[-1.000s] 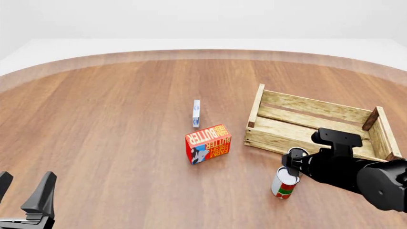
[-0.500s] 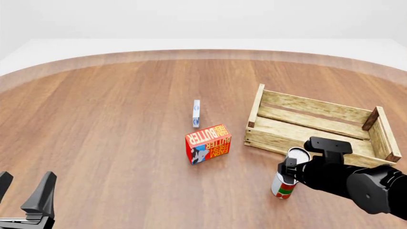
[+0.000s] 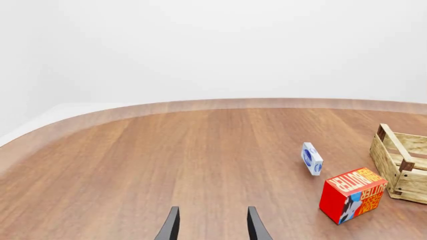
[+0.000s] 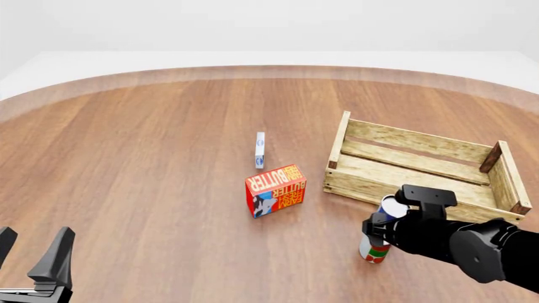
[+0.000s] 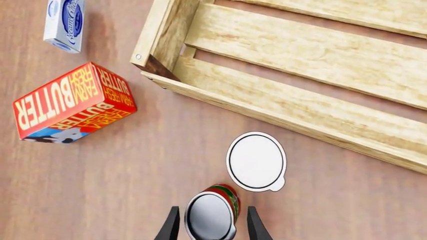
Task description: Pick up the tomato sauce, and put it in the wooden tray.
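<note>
The tomato sauce (image 5: 212,216) is a small upright can with a silver top and a red and green label. It stands on the table just in front of the wooden tray (image 4: 370,188), a pale slatted crate (image 5: 300,50). My right gripper (image 5: 211,227) is open and straddles the can's top, one finger on each side, with small gaps. In the front view the right gripper (image 4: 377,230) covers the can's top, and only its lower label (image 4: 375,251) shows. My left gripper (image 4: 32,251) is open and empty at the near left corner, as the left wrist view (image 3: 212,227) also shows.
A second can with a white top (image 5: 256,161) stands between the tomato sauce and the tray's front wall. A red butter box (image 4: 276,189) lies left of the tray, with a small blue-and-white box (image 4: 260,150) behind it. The tray's end shows in the left wrist view (image 3: 400,160).
My right gripper has moved left and down toward the near edge, from just above the tomato sauce's top to astride it. The left arm has not moved.
</note>
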### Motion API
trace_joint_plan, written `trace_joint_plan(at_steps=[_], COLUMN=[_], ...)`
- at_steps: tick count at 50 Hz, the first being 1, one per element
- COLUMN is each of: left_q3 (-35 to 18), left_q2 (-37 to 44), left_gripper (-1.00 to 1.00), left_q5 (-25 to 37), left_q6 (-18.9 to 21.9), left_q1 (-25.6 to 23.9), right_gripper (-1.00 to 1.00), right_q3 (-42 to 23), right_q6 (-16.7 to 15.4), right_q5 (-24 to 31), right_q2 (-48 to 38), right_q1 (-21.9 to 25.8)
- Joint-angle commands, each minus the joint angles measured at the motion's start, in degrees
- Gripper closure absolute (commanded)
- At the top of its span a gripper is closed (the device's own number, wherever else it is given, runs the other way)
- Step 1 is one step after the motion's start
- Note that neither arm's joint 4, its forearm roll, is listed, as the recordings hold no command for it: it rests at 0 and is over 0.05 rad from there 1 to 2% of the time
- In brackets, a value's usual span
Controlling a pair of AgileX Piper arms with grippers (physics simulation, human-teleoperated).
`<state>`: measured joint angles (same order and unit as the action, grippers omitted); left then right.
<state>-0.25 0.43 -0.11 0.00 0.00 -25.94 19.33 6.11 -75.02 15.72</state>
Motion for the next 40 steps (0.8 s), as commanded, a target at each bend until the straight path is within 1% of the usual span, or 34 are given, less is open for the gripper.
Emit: trace_joint_plan(at_steps=[1,8,14,20,22,25,30,40], left_q3=[0.0,0.0,0.0,0.0,0.0,0.0,0.0,0.0], left_q2=[0.0,0.0,0.0,0.0,0.0,0.0,0.0,0.0], left_gripper=[-1.0,-1.0,-1.0,-1.0,-1.0,-1.0,-1.0,-1.0], left_q5=[0.0,0.0,0.0,0.0,0.0,0.0,0.0,0.0], left_q6=[0.0,0.0,0.0,0.0,0.0,0.0,0.0,0.0], left_q1=[0.0,0.0,0.0,0.0,0.0,0.0,0.0,0.0], right_gripper=[-1.0,-1.0,-1.0,-1.0,-1.0,-1.0,-1.0,-1.0], right_q3=[-0.12,0.44,0.3,0.54,0.09,0.39,0.19,0.41], right_q6=[0.29,-0.28,0.7,0.73,1.52,1.33,2.23,2.29], right_q5=[-0.84,-1.65,-2.22,-2.89,-3.25,-3.86,-4.2,-4.46], right_q2=[-1.34,-1.8,-3.03,-3.72,-4.56,-5.05,-6.2,-6.62], right_q1=[1.28,0.62,1.48,1.52,2.78,2.59,3.52,3.17])
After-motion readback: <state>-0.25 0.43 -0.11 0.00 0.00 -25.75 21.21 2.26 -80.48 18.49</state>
